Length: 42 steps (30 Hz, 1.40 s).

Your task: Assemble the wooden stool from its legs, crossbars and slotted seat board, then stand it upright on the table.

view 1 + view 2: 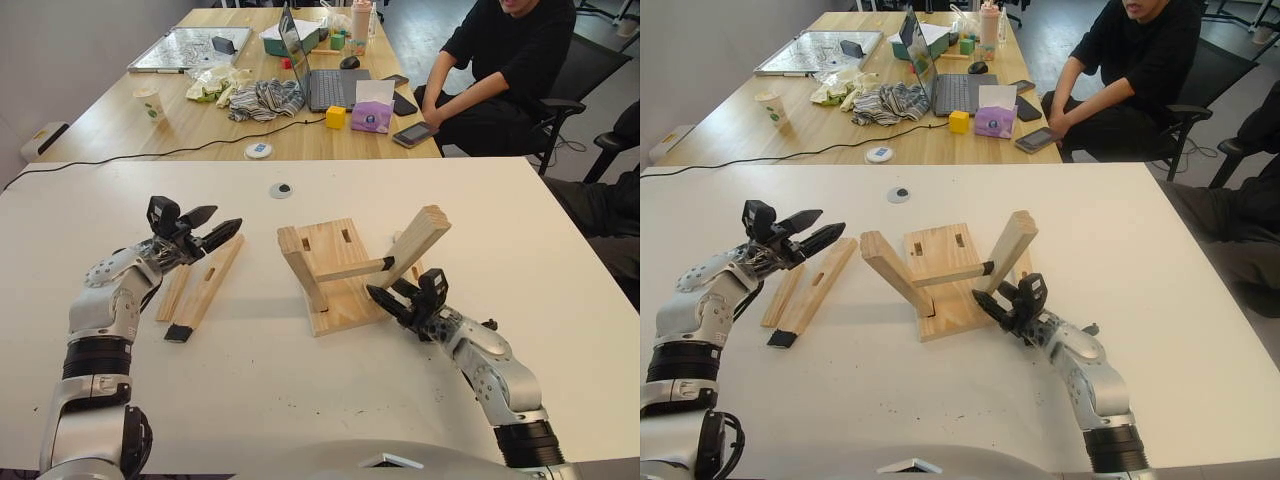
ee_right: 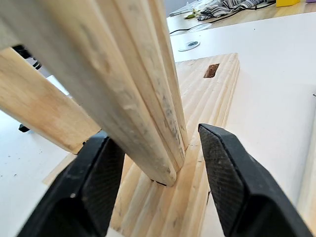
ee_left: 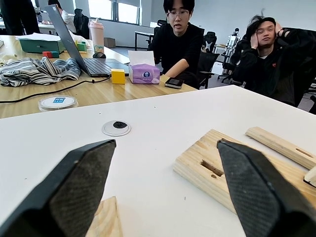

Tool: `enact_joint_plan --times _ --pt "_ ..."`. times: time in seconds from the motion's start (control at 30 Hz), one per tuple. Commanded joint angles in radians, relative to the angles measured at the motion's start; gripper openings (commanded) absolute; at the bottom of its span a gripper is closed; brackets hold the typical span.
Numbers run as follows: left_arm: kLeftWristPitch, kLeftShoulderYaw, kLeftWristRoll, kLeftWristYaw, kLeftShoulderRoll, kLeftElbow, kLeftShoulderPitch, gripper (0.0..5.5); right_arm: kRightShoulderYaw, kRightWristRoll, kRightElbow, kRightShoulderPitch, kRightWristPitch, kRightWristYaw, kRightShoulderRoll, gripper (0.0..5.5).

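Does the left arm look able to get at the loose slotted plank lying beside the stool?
Probably yes: the left gripper hovers at the far end of the loose slotted plank, jaws open, with nothing between them.

Seat board (image 1: 330, 245), legs (image 1: 420, 240) and crossbar (image 1: 350, 270): pale unfinished wood with fine straight grain.
Loose slotted pieces (image 1: 210, 285): same pale wood; one has a black tip (image 1: 178, 333).
Table (image 1: 300, 400): plain white.
Left gripper (image 1: 222, 224) and right gripper (image 1: 388, 295): black. The pads (image 2: 232, 173) carry a fine cross-hatch. Arm shells are silver-grey.
Rear table (image 1: 120, 125): tan wood.
On it:
- yellow cube (image 1: 336, 117)
- purple tissue box (image 1: 372, 117)
- grey-and-white striped cloth (image 1: 265, 98)
- white disc (image 1: 258, 150) with a blue label
- black cable (image 1: 150, 155)
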Motion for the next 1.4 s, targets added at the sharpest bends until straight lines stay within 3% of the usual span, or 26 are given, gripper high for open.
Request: enact_joint_plan --times 0.03,0.17,0.27,0.4,0.53,0.6,0.7,0.83,1.0,1.2,1.3,1.4 --pt "-0.008 0.011 0.025 -0.018 -0.004 0.027 -0.040 3.80 0.006 0.047 0.068 -0.041 -0.058 0.162 -0.020 1.90" --pt "-0.008 0.007 0.044 -0.035 -0.006 0.068 -0.083 3.80 0.045 0.029 0.194 -0.112 -0.134 0.425 -0.112 1.41" --pt "-0.011 0.000 0.061 -0.047 -0.014 0.092 -0.103 3.80 0.077 -0.045 0.320 -0.207 -0.229 0.509 -0.142 1.16" --pt "-0.023 -0.011 0.097 -0.046 -0.020 0.101 -0.087 3.80 0.068 -0.142 0.533 -0.392 -0.380 0.494 -0.131 1.90" --pt "-0.174 -0.121 0.296 -0.028 0.025 0.096 0.013 3.80 0.033 -0.173 0.636 -0.491 -0.494 0.478 -0.146 2.51" --pt "-0.277 -0.177 0.411 -0.009 0.058 0.054 0.092 3.80 0.032 -0.184 0.620 -0.469 -0.490 0.538 -0.220 2.88" --pt "-0.412 -0.227 0.554 0.038 0.113 -0.028 0.211 3.80 0.004 -0.159 0.483 -0.366 -0.465 0.625 -0.343 2.88" --pt "-0.470 -0.243 0.624 0.061 0.147 -0.111 0.288 3.80 -0.011 -0.154 0.324 -0.252 -0.454 0.630 -0.411 2.88" --pt "-0.475 -0.266 0.641 0.066 0.142 -0.141 0.319 3.80 0.117 -0.417 0.392 -0.260 -0.615 0.520 -0.414 2.88" --pt "-0.474 -0.325 0.619 -0.025 0.151 -0.159 0.334 3.80 0.243 -0.560 0.577 -0.386 -0.666 0.340 -0.225 2.88" --pt "-0.465 -0.395 0.552 -0.159 0.171 -0.264 0.392 3.80 0.178 -0.561 0.782 -0.567 -0.614 0.075 -0.063 2.88" --pt "-0.306 -0.421 0.337 -0.218 0.135 -0.485 0.442 3.80 0.068 -0.524 0.966 -0.725 -0.596 -0.142 -0.003 2.88"
